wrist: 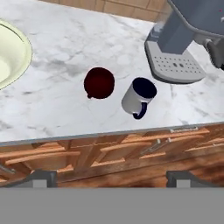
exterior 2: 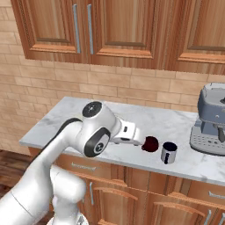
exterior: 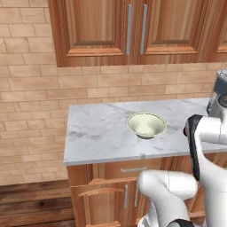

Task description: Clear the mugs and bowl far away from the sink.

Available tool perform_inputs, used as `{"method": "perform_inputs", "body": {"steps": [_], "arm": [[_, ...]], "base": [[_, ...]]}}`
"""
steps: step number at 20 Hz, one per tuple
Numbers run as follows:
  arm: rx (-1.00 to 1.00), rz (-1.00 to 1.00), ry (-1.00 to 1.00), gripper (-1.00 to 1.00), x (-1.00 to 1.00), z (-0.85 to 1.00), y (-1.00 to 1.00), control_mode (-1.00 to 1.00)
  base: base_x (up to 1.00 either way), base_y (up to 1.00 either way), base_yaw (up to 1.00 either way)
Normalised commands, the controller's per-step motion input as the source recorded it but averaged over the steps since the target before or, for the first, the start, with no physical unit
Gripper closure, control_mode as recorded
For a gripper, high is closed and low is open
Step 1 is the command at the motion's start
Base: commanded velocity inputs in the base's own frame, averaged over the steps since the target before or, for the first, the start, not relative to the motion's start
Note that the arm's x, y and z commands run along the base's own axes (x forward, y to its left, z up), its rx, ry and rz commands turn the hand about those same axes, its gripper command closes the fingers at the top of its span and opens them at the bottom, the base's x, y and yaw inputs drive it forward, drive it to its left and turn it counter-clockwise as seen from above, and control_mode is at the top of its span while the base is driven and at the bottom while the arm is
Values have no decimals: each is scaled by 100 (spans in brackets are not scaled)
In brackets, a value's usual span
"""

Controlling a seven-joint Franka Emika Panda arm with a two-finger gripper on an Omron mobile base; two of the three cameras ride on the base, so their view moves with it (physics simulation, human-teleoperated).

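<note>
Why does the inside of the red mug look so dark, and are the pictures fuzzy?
Hand view: the red mug is dark maroon all over, its inside in shadow; no clear shadows fall beside it or the grey mug. Left base view: the bowl looks slightly soft. Right base view: flat, even light, no glare.

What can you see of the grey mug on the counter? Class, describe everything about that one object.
The grey mug is a small cylinder with a pale grey, metallic-looking outside, a dark navy inside and a dark blue loop handle. It stands upright and looks empty. It sits on the white marble counter near the front edge, between the maroon mug and the grey coffee machine, apart from both. Only the counter touches it.
</note>
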Motion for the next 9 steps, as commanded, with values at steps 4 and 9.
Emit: {"method": "perform_inputs", "body": {"steps": [4,9], "arm": [[0,4,-8,-100,-83,36,92,-100],[2,3,-12,-100,-71,6,26,-100]], "base": [[0,0,0],[0,0,0]]}}
